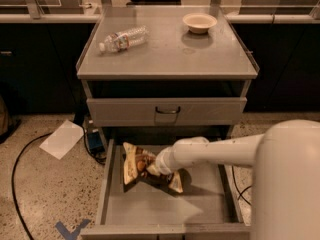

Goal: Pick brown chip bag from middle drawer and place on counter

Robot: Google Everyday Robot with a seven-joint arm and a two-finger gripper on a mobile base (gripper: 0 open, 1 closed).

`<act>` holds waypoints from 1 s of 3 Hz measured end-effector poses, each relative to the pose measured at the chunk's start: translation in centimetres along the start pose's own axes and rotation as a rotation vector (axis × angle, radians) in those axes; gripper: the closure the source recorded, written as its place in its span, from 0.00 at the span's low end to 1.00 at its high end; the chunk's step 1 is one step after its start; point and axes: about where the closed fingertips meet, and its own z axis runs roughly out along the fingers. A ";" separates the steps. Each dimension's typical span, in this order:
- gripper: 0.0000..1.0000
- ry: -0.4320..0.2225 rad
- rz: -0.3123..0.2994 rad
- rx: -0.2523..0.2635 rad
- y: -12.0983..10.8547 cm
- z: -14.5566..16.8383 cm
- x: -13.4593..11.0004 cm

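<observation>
The brown chip bag [134,165] hangs in the open middle drawer [165,209], over its left half, dark brown with cream-tan ends. My gripper [154,171] reaches down from the white arm at the right and sits on the middle of the bag, which bunches around it. The arm's wrist hides the fingertips. The counter [165,51] is the flat grey top of the cabinet above.
A clear plastic bottle [123,38] lies on the counter's left and a small cream bowl [199,22] stands at its back right. A closed drawer with a dark loop handle [167,110] is above the open one. Paper [62,139] and a black cable [20,184] lie on the floor at left.
</observation>
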 end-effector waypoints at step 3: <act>1.00 -0.239 -0.102 -0.157 0.1 -14.8 -13.6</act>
